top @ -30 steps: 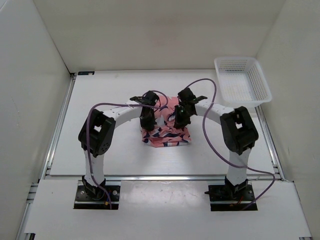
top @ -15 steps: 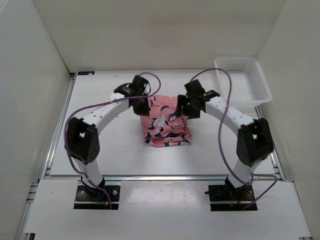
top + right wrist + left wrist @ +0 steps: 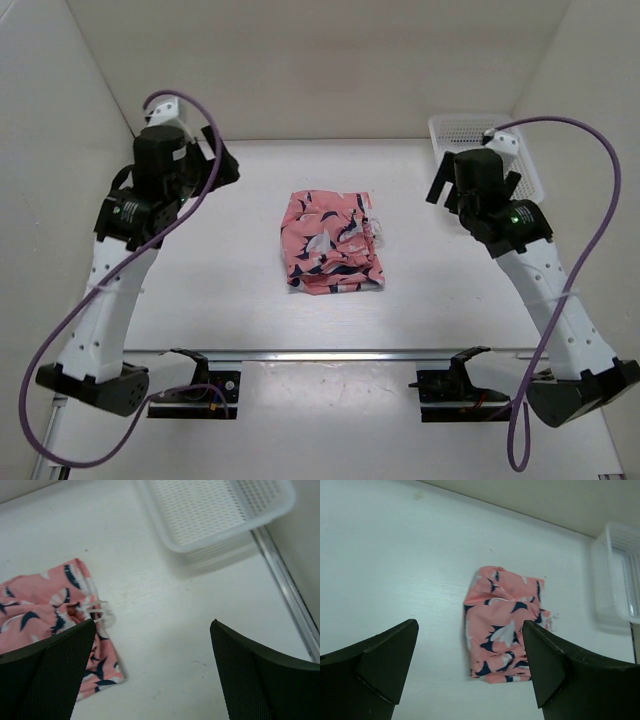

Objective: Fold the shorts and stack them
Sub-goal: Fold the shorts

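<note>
The shorts (image 3: 330, 243) lie folded into a compact coral-pink bundle with navy and white shapes in the middle of the table, touched by neither gripper. The white drawstring (image 3: 97, 613) sticks out at their right edge. My left gripper (image 3: 178, 170) is raised high at the far left, open and empty. In the left wrist view the shorts (image 3: 504, 625) show far below between its fingers (image 3: 377, 665). My right gripper (image 3: 475, 188) is raised at the right, open and empty, with the shorts (image 3: 42, 605) below its left finger.
A white mesh basket (image 3: 510, 170) stands at the back right corner, partly hidden by the right arm; it looks empty in the right wrist view, basket (image 3: 215, 510). Metal rails (image 3: 287, 587) run along the table's sides. White walls enclose the table.
Both grippers have opened, let go of the shorts and risen away, left arm to the far left, right arm to the right. The shorts now lie alone on the table.
</note>
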